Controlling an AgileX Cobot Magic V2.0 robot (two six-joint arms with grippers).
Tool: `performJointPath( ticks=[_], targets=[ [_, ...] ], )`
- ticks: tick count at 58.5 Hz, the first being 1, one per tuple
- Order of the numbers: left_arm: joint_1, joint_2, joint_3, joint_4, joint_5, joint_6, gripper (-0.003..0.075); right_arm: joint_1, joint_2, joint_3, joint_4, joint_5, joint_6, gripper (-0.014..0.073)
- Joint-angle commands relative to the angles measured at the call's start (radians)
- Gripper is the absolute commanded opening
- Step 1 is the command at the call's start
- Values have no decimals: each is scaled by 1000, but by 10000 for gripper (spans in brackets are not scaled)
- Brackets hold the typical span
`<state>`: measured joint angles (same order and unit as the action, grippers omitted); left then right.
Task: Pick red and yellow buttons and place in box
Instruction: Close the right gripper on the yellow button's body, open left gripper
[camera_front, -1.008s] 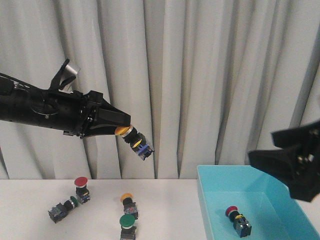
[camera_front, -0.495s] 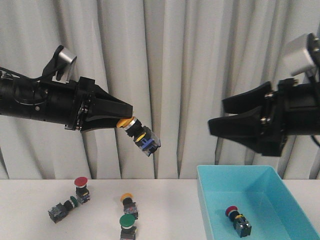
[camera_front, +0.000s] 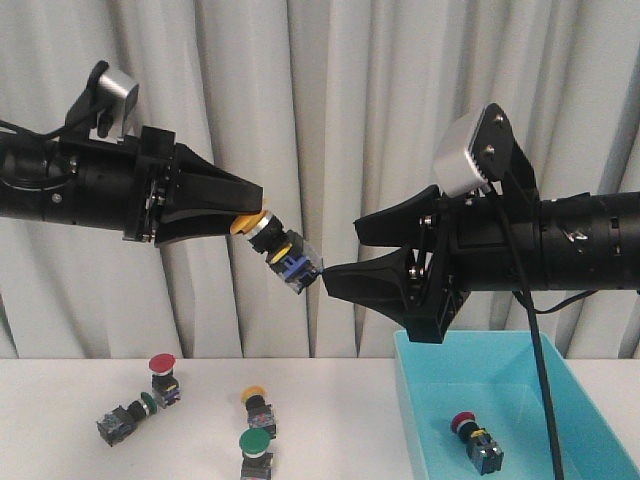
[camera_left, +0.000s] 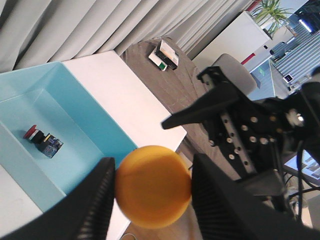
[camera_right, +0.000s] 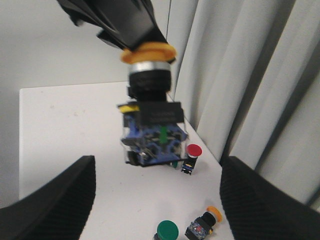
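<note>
My left gripper (camera_front: 249, 216) is shut on the cap of a yellow button (camera_front: 280, 254), held high in the air. In the left wrist view that yellow cap (camera_left: 153, 186) fills the gap between the fingers. My right gripper (camera_front: 343, 253) is open and faces the button's blue-and-black body (camera_right: 151, 134), its fingertips just short of it. The turquoise box (camera_front: 412, 405) stands at the right with one red button (camera_front: 474, 436) lying inside. On the table lie a red button (camera_front: 162, 374) and a yellow button (camera_front: 257, 405).
Two green-capped buttons are on the table, one upright (camera_front: 255, 450) near the front edge, one on its side (camera_front: 126, 418) at the left. A grey curtain hangs behind the table. The right arm reaches over the box's far wall.
The right arm rose from beside the box and swung left, bringing its open jaws up to the held button. The left gripper shifted slightly, still holding the yellow button.
</note>
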<state>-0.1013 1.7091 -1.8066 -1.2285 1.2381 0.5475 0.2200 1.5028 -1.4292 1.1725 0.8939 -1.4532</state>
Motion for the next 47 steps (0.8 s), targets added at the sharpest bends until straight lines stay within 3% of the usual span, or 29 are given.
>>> performJointPath(
  ticks=[1, 15, 47],
  targets=[
    [-1, -60, -28, -87, 12, 0, -6, 1, -29, -32, 64, -20, -14, 521],
    [-6, -62, -28, -91, 12, 0, -6, 0, -29, -33, 108, 74, -21, 521],
    [-52, -62, -28, -62, 12, 0, -6, 0, -29, -33, 108, 62, -32, 521]
  ],
)
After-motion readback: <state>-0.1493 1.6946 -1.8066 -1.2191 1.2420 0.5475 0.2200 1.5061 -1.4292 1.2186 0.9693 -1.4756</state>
